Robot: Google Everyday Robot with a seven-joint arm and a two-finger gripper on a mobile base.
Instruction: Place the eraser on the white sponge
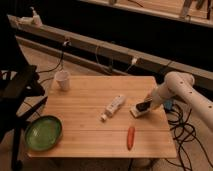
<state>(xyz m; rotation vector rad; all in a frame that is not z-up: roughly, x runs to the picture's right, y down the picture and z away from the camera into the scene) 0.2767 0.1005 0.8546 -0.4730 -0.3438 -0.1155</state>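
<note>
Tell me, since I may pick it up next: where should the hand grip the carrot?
Grip the carrot across its middle, coming from above. It lies flat near the table's front edge, long axis front to back, sides free. The hand is at the white sponge.

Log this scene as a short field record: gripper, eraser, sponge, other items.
gripper: gripper low at the table's right side, over the white sponge
eraser: eraser dark block at the gripper tip, on top of the sponge
white sponge: white sponge near the right edge of the table
other items: white bottle centre; carrot front; green bowl front left; paper cup back left
</note>
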